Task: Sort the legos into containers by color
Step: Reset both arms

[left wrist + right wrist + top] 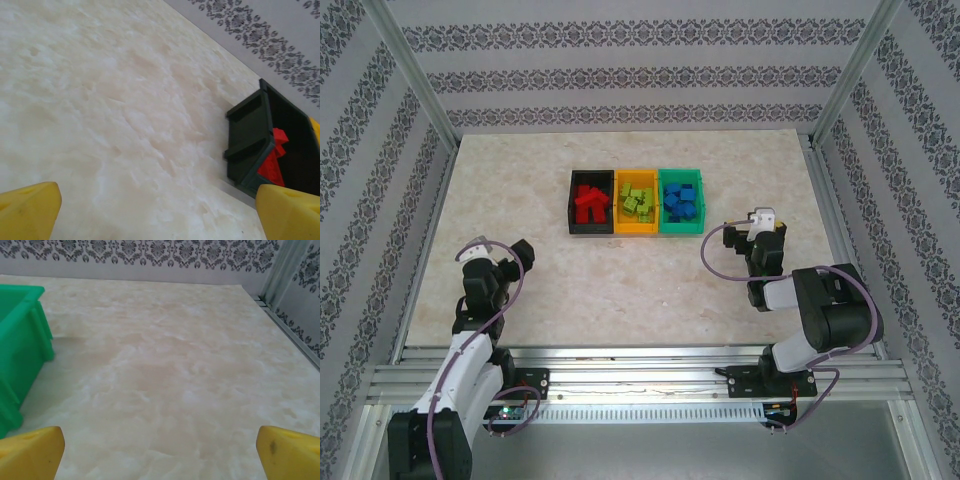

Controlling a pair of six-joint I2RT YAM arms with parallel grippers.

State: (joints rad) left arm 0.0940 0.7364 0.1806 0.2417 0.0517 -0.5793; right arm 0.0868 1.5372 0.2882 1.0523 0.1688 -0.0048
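Observation:
Three containers stand in a row at the table's middle. The black bin [572, 205] holds red legos [588, 203], the orange-yellow bin [636, 232] holds lime green legos [638, 201], and the green bin [682, 231] holds blue legos [681, 203]. My left gripper [515, 258] hovers low at the near left, open and empty [160, 215]; ahead to its right are the black bin [250, 130] and its red legos [274, 160]. My right gripper [767, 235] stands right of the green bin [20, 340], open over bare table [160, 452].
The marble-patterned tabletop [640, 290] is enclosed by patterned walls and aluminium frame posts [845, 85]. A metal rail [640, 360] runs along the near edge by the arm bases. The right wall's edge [290, 335] lies beyond my right gripper.

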